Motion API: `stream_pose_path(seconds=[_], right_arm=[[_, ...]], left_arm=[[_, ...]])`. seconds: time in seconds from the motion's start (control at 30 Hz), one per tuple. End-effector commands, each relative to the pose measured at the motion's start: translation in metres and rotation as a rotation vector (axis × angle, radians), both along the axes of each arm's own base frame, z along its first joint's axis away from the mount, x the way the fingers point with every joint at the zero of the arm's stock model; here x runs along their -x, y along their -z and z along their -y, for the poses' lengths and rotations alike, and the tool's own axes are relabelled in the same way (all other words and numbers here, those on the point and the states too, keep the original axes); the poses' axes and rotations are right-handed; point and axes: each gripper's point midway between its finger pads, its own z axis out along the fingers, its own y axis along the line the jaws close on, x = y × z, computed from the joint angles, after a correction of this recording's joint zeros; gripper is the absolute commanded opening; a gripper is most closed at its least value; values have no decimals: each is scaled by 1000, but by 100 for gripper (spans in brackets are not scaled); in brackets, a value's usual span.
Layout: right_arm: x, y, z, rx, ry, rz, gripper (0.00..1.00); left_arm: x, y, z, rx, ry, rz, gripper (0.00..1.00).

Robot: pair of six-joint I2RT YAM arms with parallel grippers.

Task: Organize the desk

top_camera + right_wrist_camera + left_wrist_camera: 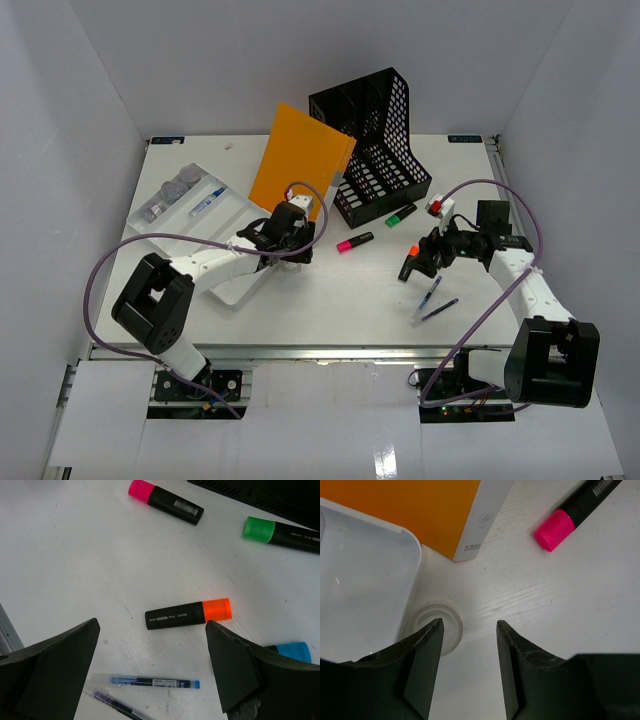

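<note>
Right wrist view: surface [70, 550] under me, orange highlighter [188, 614] flat on it.
Axis: runs finger to finger, cap rightward; wrist turn likely needed.
My right fingers [55, 675]: wide, empty, above it.
My left fingers [422, 665]: narrower gap, empty, well apart.

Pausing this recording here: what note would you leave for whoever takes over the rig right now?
Left gripper: open, empty, beside a small clear round container at the white tray corner.
Right gripper: open, empty, above the orange highlighter.
Loose on the desk: pink highlighter, green highlighter, blue-capped highlighter, blue pen, purple pen.
Done: jars and another pen lie in the tray; orange folder leans at the black file rack.
Left: put away the loose items.
</note>
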Motion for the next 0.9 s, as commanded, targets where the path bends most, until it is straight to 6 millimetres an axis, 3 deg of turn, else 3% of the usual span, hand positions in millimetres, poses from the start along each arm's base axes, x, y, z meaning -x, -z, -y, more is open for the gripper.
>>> stream_pose_path(seconds=[0.0,0.5,0.67,0.73,0.87], right_arm=[[-2,-12,-3,-17,-23,58,93],[1,-14,-6,-31,-34,56,93],[1,-15,-6,-32,-38,58,94],[1,-15,-6,-32,-38,58,93],[2,-16,-6,-33,-40,61,94]], left_arm=[[-6,2,4,-50,-4,4,57],[-4,37,3,-183,11,-40,46],[2,38,5,-167,21,-54,26],[3,31,8,-147,31,-48,17],[6,8,15,-86,61,-26,8]])
